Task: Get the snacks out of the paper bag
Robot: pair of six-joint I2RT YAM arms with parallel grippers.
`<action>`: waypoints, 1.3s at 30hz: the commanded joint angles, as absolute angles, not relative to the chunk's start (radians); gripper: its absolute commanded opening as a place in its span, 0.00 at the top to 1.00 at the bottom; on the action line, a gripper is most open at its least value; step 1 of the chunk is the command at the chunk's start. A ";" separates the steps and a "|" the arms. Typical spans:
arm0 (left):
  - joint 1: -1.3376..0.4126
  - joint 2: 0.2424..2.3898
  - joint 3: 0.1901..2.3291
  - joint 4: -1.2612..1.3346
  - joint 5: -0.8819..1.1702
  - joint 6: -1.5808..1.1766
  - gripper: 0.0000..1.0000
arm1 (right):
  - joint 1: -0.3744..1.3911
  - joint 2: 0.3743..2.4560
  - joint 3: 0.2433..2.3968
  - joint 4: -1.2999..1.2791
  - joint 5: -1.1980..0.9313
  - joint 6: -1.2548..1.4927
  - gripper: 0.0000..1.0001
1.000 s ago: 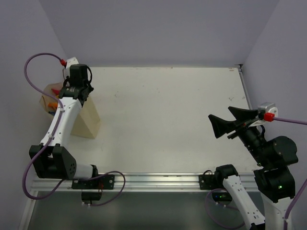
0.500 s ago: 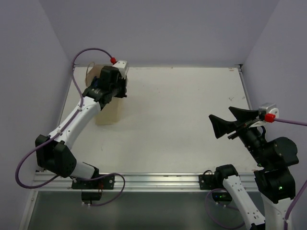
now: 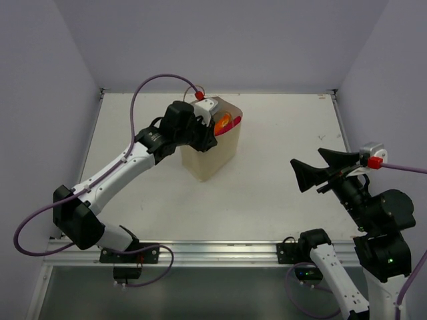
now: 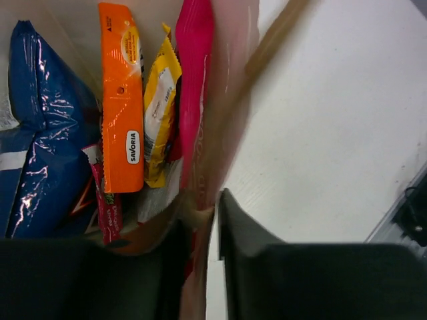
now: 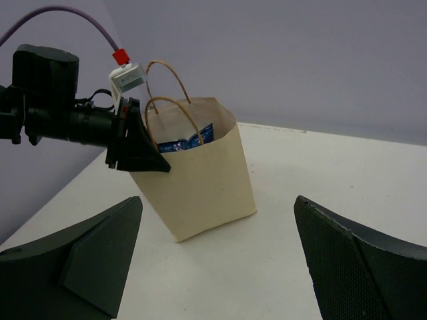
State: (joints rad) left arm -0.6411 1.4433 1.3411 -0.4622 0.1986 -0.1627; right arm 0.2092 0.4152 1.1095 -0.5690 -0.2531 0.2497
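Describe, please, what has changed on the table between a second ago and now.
The left gripper, clamped on the rim of the paper bag, has hauled it from the far-left edge of the table rightward to near the middle. Unchanged: the snacks are still inside the bag, and the right gripper stays open and parked at the right.

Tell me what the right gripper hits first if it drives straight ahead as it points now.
Probably the paper bag: the right gripper, wide open, points across the table at the bag's side. Nothing else shows in between, though depth is hard to judge.
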 commanded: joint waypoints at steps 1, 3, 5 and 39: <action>-0.643 1.397 1.381 -0.454 0.215 -0.143 0.68 | 0.213 0.445 1.141 -0.561 -0.259 0.252 0.01; -0.643 1.399 1.408 -0.472 0.199 -0.138 0.34 | 0.213 0.451 1.146 -0.564 -0.258 0.249 0.01; -0.643 1.401 1.451 -0.509 0.201 -0.138 0.15 | 0.213 0.454 1.154 -0.571 -0.255 0.245 0.01; -0.321 1.525 1.393 -0.192 0.173 -0.074 0.24 | 0.213 0.445 1.124 -0.589 -0.288 0.230 0.01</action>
State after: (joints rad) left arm -0.3218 1.4754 1.3399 -0.2691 0.1925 -0.1158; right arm 0.2092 0.4423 1.1309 -0.5880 -0.2577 0.2424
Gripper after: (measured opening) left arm 0.787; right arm 0.990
